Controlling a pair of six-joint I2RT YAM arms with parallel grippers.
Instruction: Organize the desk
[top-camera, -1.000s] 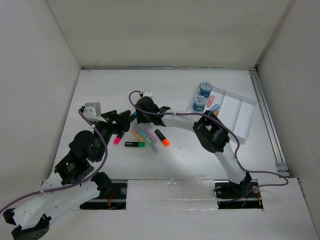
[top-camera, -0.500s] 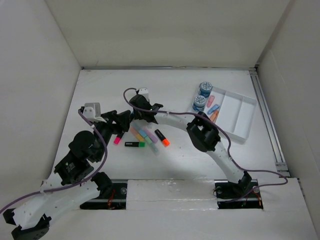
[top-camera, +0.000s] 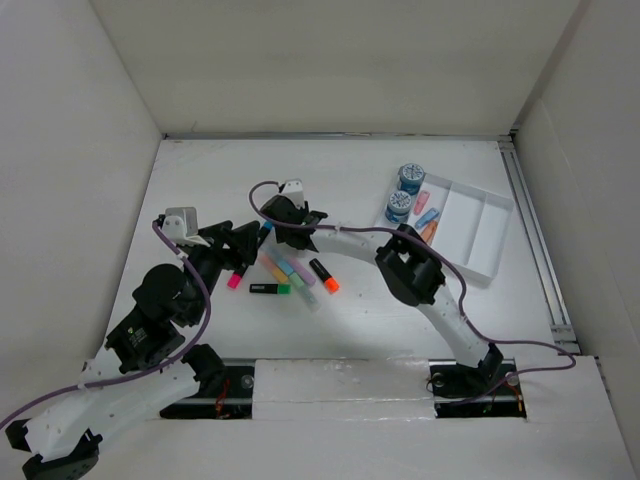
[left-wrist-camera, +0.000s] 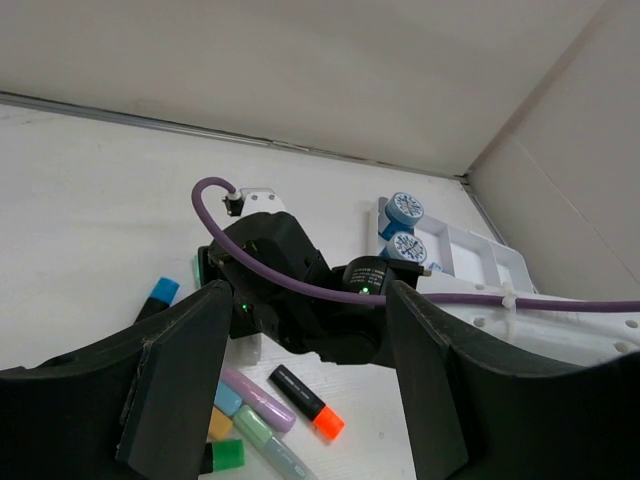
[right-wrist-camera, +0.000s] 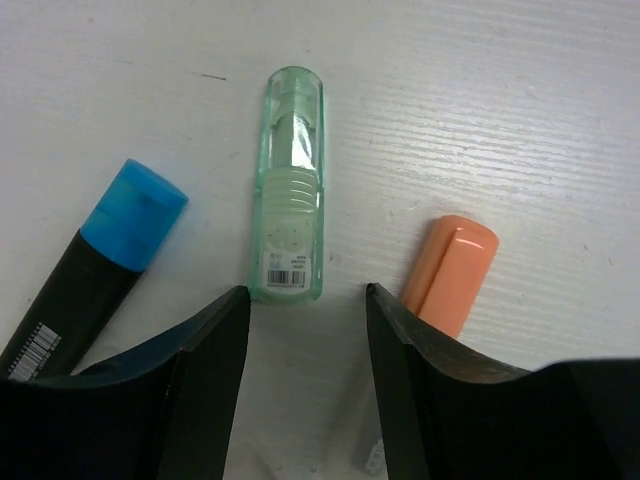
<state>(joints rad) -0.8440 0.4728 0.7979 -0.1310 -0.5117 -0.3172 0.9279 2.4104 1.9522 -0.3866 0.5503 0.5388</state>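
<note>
Desk (top-camera: 360, 170): flat white top, walls on the left, far and right sides, metal rail along the right edge. Its long axis appears to run left-right, though the slanted top view makes that uncertain.

Right gripper (right-wrist-camera: 303, 298): reached out to left of centre on the desk, low over the surface. Jaws spread, nothing between the pads. In the wrist view the desk fills the frame under and beyond the fingers. A pale green highlighter (right-wrist-camera: 290, 215) lies flat on it, long axis in line with the gripper's reach. Its near end sits just in the gap at the fingertips; the rest extends away from them. A blue-capped black marker (right-wrist-camera: 100, 255) lies tilted beside one finger, and a peach highlighter (right-wrist-camera: 450, 272) beside the other. Neither touches the green one.

Left gripper (left-wrist-camera: 308, 300): jaws spread, empty, held above the desk and pointing right at the right arm's wrist, close to it.

Loose markers on the desk, near of both grippers:
- pink-tipped marker (top-camera: 236, 279)
- green-ended black marker (top-camera: 270, 289)
- pastel highlighters (top-camera: 285, 268)
- orange-tipped black marker (top-camera: 324, 276)

Right side, toward the far edge: white compartment tray (top-camera: 470, 225). Two blue rolls (top-camera: 411, 177) stand at its left end.
</note>
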